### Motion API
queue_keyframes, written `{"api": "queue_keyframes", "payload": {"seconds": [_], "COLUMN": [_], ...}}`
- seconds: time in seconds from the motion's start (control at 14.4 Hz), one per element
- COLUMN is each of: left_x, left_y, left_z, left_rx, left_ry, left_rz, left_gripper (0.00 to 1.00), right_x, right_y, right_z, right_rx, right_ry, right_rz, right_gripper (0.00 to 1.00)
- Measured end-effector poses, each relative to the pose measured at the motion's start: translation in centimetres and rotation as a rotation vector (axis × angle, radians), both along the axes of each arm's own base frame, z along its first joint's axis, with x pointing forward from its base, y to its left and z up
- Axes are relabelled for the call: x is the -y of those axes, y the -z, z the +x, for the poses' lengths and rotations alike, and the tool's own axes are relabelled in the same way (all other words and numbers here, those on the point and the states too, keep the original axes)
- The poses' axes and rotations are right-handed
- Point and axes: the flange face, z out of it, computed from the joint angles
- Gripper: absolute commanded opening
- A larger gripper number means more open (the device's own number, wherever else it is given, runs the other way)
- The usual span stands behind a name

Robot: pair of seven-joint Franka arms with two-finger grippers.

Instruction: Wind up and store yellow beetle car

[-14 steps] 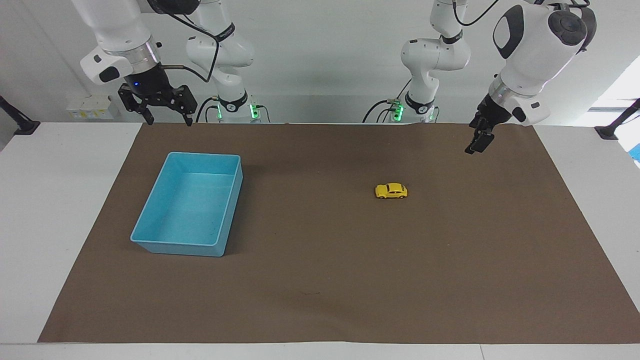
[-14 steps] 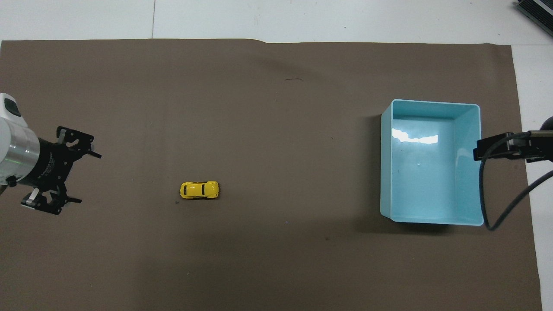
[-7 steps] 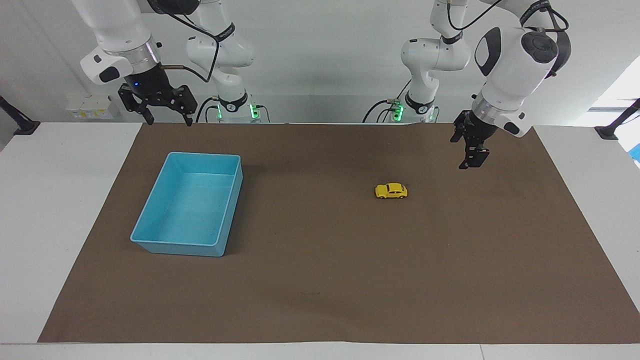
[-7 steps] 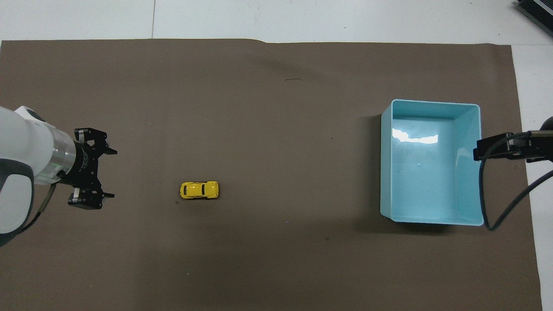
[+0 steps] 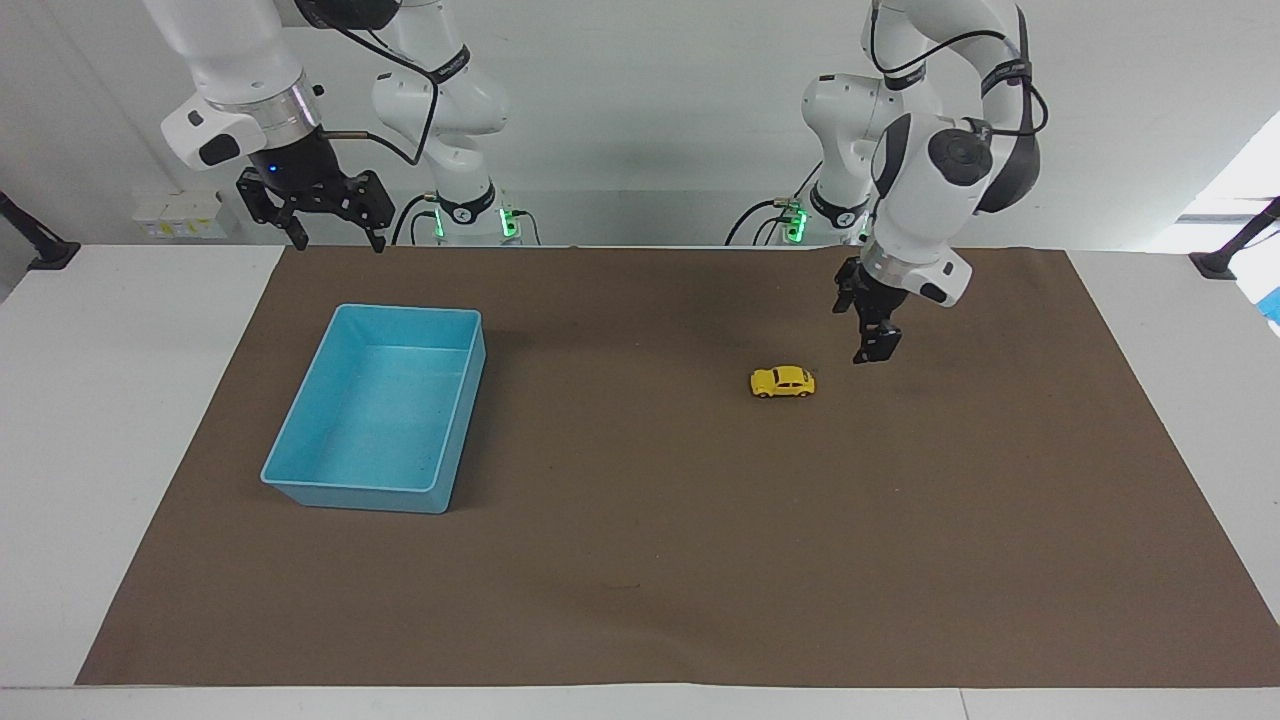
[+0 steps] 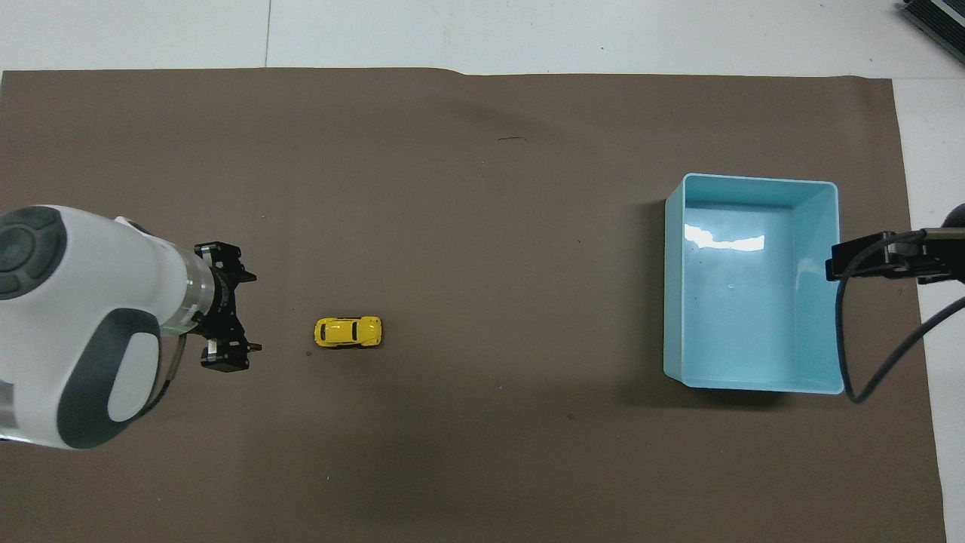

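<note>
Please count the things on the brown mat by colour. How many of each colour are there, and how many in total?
Yellow: 1, the car, resting on the mat toward the left arm's end.
Blue: 1, the bin, toward the right arm's end, with nothing in it.
Total: 2.

The left tool [image 5: 868,335] has swung in, apparently lower, near the yellow beetle car [image 5: 782,382].
</note>
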Motion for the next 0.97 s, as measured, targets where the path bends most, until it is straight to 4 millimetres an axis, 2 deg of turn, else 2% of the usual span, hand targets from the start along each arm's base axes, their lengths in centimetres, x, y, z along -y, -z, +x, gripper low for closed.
{"api": "queue_keyframes", "payload": {"seconds": [0.07,0.28,0.49,0.63,0.97], "left_x": [0.6,1.9,3.7,3.9,4.6], "left_y": [1.1,2.7,5.9,7.7,8.6], "left_z": [0.0,0.0,-0.3,-0.5,-1.0], "left_rx": [0.010,0.025,0.054,0.055,0.080], "left_ry": [-0.021,-0.051,-0.116,-0.135,-0.126], "left_rz": [-0.001,-0.002,-0.009,-0.007,-0.017], "left_gripper": [1.00,1.00,1.00,1.00,1.00], "right_x": [0.0,0.0,0.0,0.0,-0.2], "right_y": [0.0,-0.1,-0.1,-0.1,-0.1], "right_z": [0.0,0.0,0.0,-0.1,-0.1], "right_rx": [0.000,0.001,0.001,0.002,0.003], "right_ry": [0.000,0.000,0.000,0.000,-0.003], "right_rz": [0.000,0.000,0.000,0.000,0.000], "right_gripper": [1.00,1.00,1.00,1.00,1.00]}}
